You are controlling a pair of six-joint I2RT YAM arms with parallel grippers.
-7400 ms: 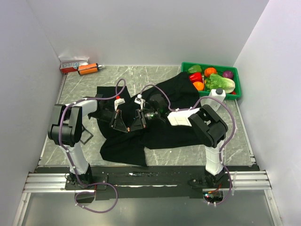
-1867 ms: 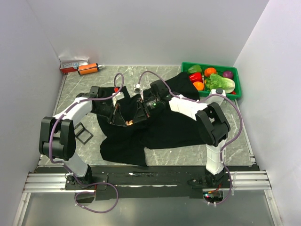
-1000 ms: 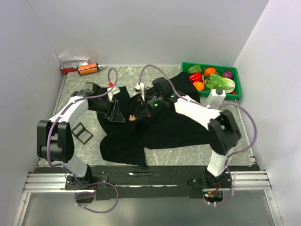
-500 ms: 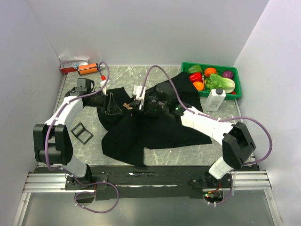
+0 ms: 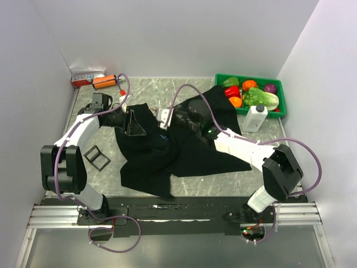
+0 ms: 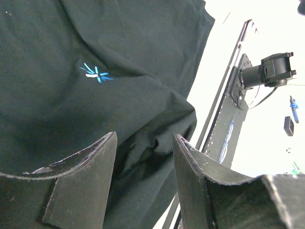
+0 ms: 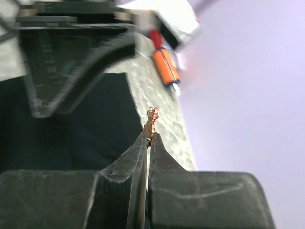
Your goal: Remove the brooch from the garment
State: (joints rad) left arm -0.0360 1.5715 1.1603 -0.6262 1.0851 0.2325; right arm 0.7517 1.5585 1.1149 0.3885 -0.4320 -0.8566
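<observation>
Right gripper (image 7: 148,139): Its two fingers are squeezed tight together. They pinch the brooch (image 7: 151,122) right at their tips.
Brooch: It is a tiny orange-gold thing that pokes up out of the fingertips. Only the fingers touch it. It looks clear of the cloth, so I think it is off the shirt now.
Why the tip pinch: The brooch is much smaller than a finger. I think only the very tips can grab such a little thing.
Left gripper (image 6: 144,143): Its fingers stand apart and nothing is caught between them. It hangs well above the garment (image 5: 189,151).
Why it is there: I think it held the cloth before, so the shirt would not come up with the brooch, and has now let go.
Garment: The big black shirt lies rumpled on the table (image 5: 167,89), under both arms. One end reaches toward the green basket (image 5: 248,76).
Blue mark (image 6: 95,74): A little blue star sits on the cloth, near the left gripper. It is not the brooch.
Far left corner: An orange cylinder (image 5: 105,81) lies beside a red and white box (image 5: 86,77), well away from the shirt.
Far right corner: The basket holds vegetables. A white bottle (image 5: 255,117) stands just beside it.
What is left: The brooch needs a spot off the shirt. It could slip, since the grip is so small.
</observation>
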